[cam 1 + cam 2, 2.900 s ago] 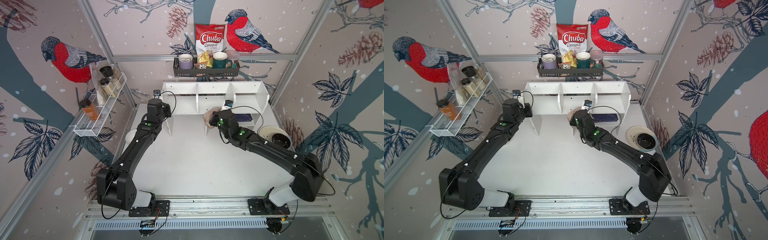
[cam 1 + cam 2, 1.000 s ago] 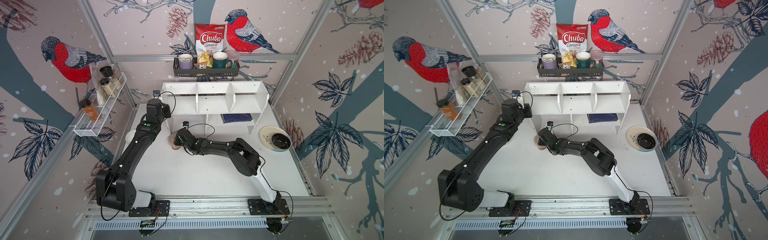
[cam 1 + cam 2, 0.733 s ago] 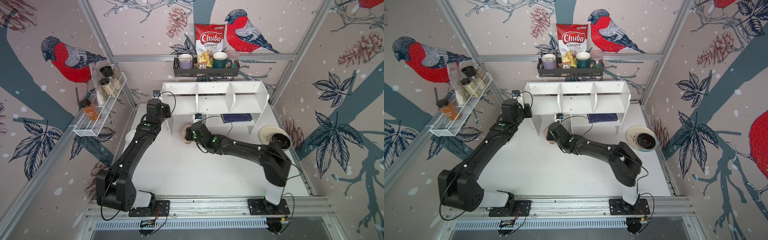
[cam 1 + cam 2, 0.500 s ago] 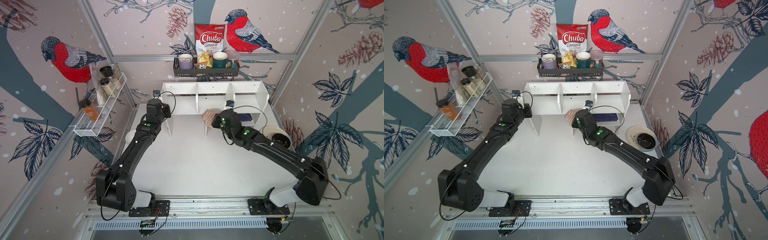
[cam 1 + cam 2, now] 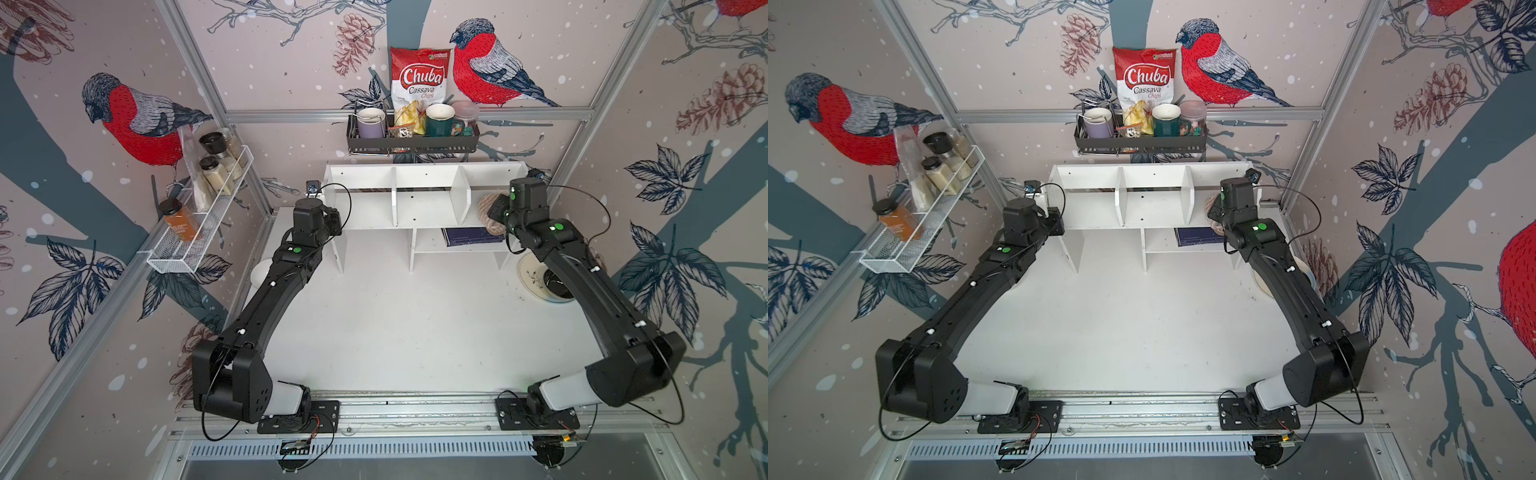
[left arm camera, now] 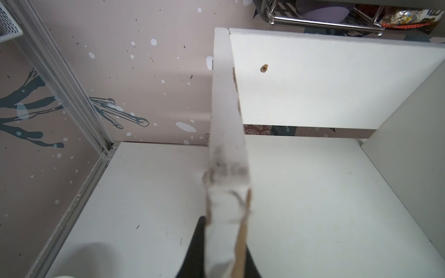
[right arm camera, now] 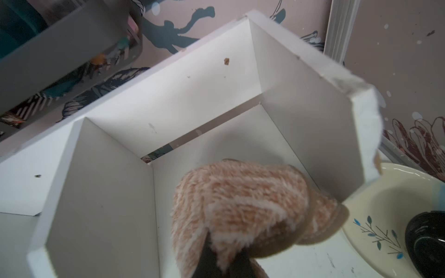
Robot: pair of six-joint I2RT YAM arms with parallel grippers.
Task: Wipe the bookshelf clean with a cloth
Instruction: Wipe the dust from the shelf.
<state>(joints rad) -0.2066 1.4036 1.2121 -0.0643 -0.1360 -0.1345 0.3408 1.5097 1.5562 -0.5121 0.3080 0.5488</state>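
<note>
White tabletop, bird-print walls. Left gripper clamped on bookshelf side panel, steadying it. Right gripper closed tight on cloth, which is bunched just ahead of it on end compartment floor. Judgement: wiping underway here; can't tell whether other compartments or lower shelf are done.

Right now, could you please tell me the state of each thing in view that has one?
bookshelf: upright on the table, gripped at its left side panel.
cloth: bunched, held inside the right upper compartment.
left end effector: shut on the bookshelf's left side panel.
right end effector: shut on the cloth.
notebook: closed, lying flat on the lower shelf.
black bowl: upright on the plate.
</note>
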